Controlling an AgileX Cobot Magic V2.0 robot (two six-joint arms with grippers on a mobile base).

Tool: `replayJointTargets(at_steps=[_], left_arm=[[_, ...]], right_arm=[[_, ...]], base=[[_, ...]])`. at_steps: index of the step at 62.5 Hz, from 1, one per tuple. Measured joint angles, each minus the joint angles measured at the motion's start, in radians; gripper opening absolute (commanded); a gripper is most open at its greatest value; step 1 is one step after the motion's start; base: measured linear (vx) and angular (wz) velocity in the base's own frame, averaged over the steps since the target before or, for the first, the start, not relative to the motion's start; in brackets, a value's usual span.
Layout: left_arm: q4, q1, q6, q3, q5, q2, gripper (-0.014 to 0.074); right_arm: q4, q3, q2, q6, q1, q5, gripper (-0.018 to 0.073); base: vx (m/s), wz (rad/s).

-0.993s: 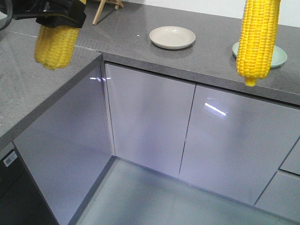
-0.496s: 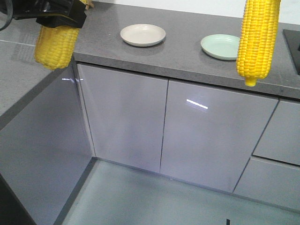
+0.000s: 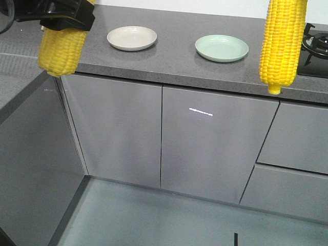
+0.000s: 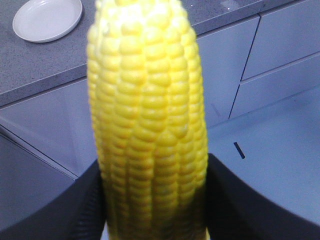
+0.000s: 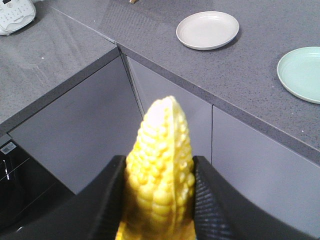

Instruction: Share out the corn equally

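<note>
Two clamped cobs [image 3: 61, 48] [image 3: 282, 46], beige plate [image 3: 131, 38], green plate [image 3: 221, 48]

Kitchen corner with an L-shaped grey table run.
Speckled grey table [image 3: 174, 64] spans 9 to 3 o'clock; white wall [image 3: 205, 5] at 12; gas hob [image 3: 315, 43] at 2; glossy grey cabinet doors [image 3: 118, 128] below; drawers [image 3: 302, 136] at 4; grey floor [image 3: 154, 220] at 6.

Grey counter [image 3: 174, 64]: beige plate [image 3: 131, 38], green plate [image 3: 221, 48], set apart.
</note>
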Motion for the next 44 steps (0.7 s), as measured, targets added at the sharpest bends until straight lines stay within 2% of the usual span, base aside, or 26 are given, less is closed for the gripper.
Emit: replayJointTargets(at_steps=[44], left_arm=[[0.0,0.0,0.0,0.0,0.0,0.0,-0.0008]], right_arm=[[0.0,0.0,0.0,0.0,0.0,0.0,0.0101]], base=[[0.02,0.06]])
